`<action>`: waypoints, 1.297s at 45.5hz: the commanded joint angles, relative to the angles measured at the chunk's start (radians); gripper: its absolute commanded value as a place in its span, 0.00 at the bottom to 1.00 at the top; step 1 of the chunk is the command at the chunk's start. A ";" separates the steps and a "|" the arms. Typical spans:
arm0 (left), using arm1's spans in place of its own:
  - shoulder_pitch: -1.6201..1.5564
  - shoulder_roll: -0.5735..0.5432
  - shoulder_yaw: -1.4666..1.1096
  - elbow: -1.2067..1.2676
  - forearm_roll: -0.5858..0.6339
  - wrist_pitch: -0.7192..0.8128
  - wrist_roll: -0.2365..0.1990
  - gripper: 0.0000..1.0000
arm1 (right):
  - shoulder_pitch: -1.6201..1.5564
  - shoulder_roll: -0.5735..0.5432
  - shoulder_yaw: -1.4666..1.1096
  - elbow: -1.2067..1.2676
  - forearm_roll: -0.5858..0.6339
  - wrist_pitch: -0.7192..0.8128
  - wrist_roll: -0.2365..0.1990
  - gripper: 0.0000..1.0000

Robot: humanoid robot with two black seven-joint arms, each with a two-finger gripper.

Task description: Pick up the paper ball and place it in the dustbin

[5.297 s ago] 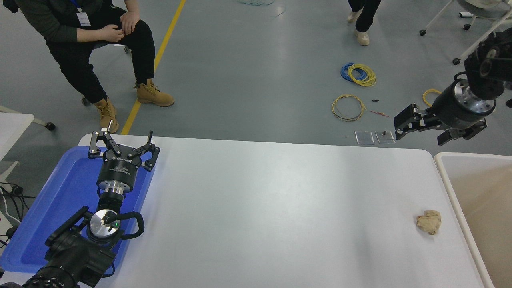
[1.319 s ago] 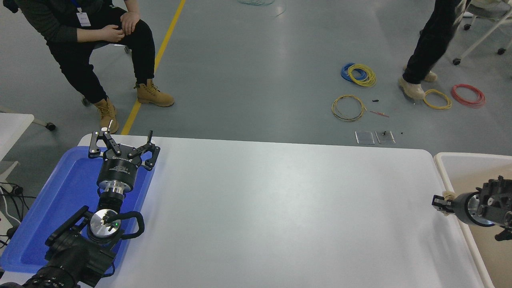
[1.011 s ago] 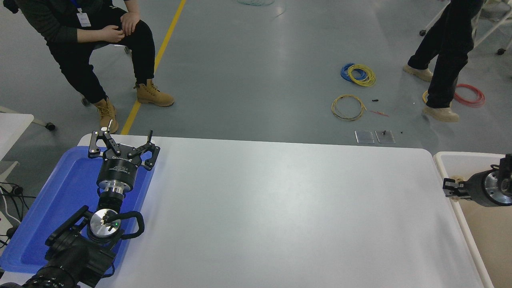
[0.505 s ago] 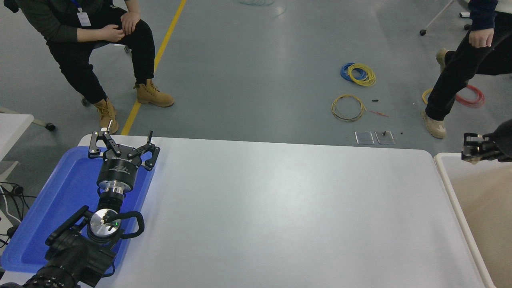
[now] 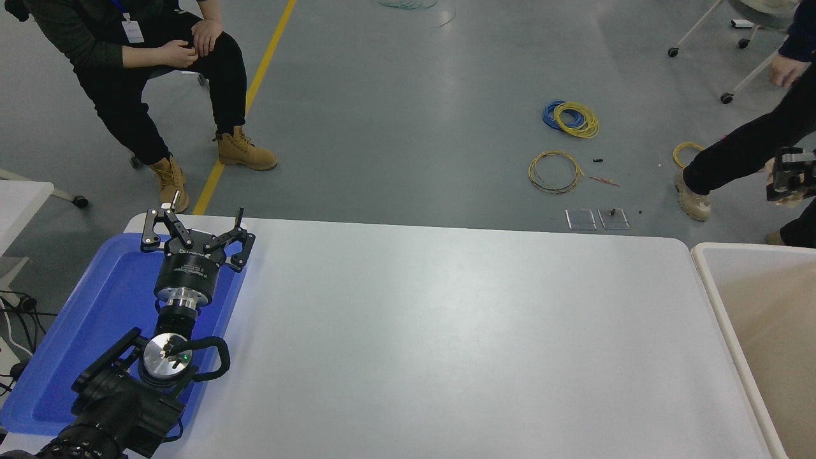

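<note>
Fingers (image 5: 781,191) of the right gripper (image 5: 789,185) pinch the paper ball (image 5: 790,200) beyond the dustbin's (image 5: 714,280) far rim; left gripper (image 5: 194,224) spread.

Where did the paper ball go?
In the head view it sits at the far right edge, pinched in the right gripper as a beige paper ball, high above the dustbin.

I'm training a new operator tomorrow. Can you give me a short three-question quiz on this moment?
1. True or false: the paper ball lies on the table.
2. Which gripper is over the blue tray? A) left gripper B) right gripper C) neither
3. Fill in: the dustbin stands at the table's ____ end.
Key: 1 false, the right gripper holds it up at the right edge; 2 A; 3 right.
</note>
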 commanded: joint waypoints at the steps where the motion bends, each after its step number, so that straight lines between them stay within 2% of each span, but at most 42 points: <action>1: 0.001 0.000 0.000 0.000 0.000 0.000 0.000 1.00 | 0.007 0.000 -0.005 0.001 -0.004 0.008 0.000 0.00; 7: 0.000 0.000 0.000 0.000 0.000 0.000 0.000 1.00 | -0.030 0.000 -0.004 -0.016 -0.015 -0.020 0.000 0.00; 14: 0.001 -0.001 0.000 0.000 0.000 0.000 0.000 1.00 | -0.157 0.000 -0.005 -0.102 -0.015 -0.140 -0.002 0.00; 28: 0.001 -0.001 0.000 0.000 0.000 0.000 0.000 1.00 | -0.545 0.001 0.071 -0.486 0.002 -0.298 -0.002 0.00; 34: 0.000 0.000 0.000 0.000 0.000 0.000 0.000 1.00 | -0.777 0.012 0.211 -0.648 0.056 -0.371 -0.002 0.00; 40: 0.001 0.000 0.000 0.000 0.000 0.000 0.000 1.00 | -0.945 0.070 0.298 -0.780 0.111 -0.489 -0.002 0.00; 59: 0.000 0.000 0.000 0.000 0.000 0.000 0.000 1.00 | -1.269 0.225 0.335 -0.993 0.317 -0.741 -0.003 0.00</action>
